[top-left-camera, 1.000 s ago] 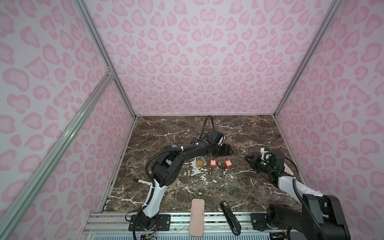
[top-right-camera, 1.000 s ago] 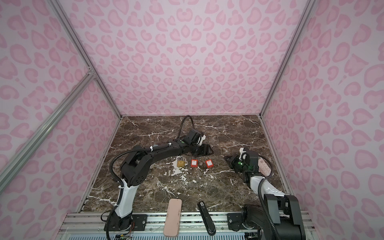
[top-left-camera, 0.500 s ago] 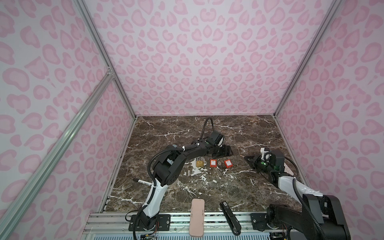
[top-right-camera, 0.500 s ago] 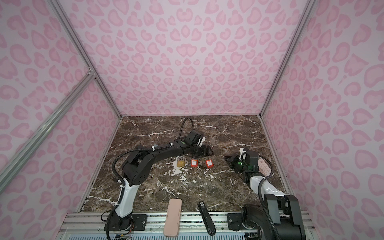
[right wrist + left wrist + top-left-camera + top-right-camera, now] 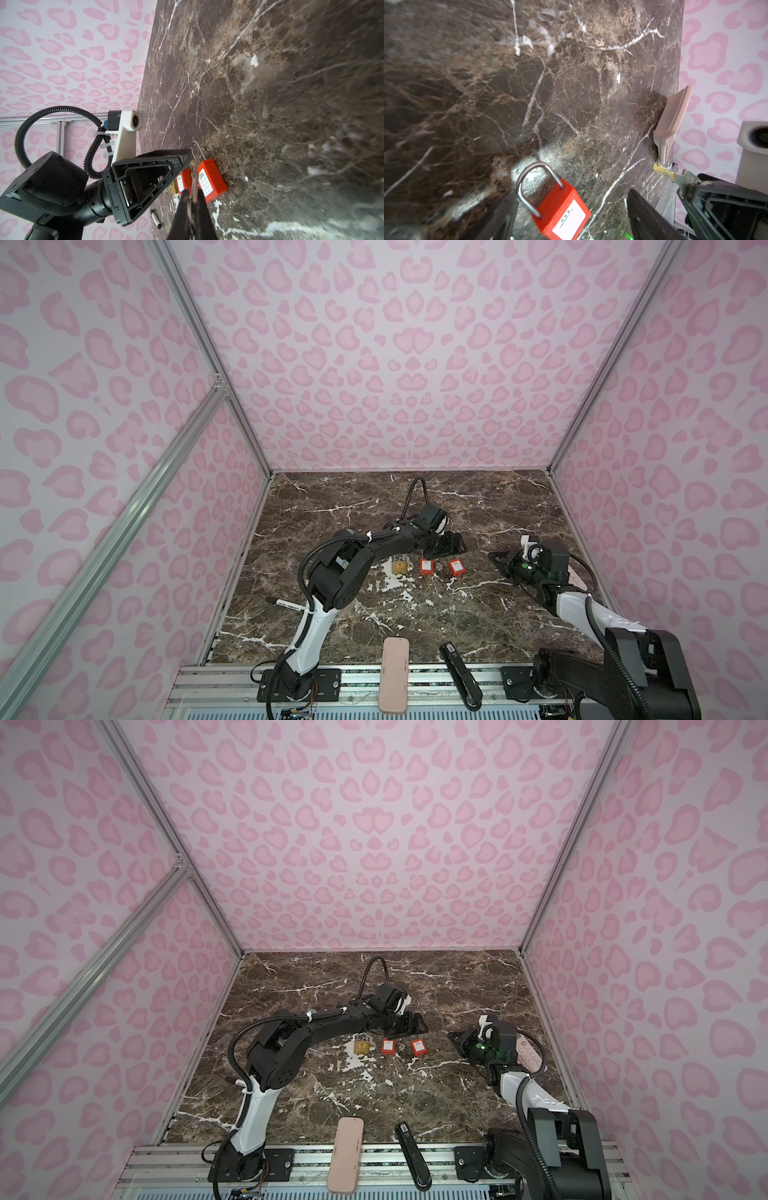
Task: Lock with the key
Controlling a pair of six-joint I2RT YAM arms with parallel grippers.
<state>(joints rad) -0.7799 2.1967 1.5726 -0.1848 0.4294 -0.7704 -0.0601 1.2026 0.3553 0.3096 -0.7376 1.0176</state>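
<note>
Brass padlock (image 5: 400, 566) on surface (image 5: 374, 510), leftward of left tool (image 5: 448, 544). Left tool wide open, empty, just beyond first red padlock (image 5: 425, 566) and second red padlock (image 5: 456, 566). Right tool (image 5: 494, 558), well rightward, pinched tight on key (image 5: 663, 172), tip toward padlocks.

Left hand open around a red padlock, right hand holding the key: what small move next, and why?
Probably close the left hand on the red padlock: it lies between the open fingers, while the right hand grips the key, ready to insert.
</note>
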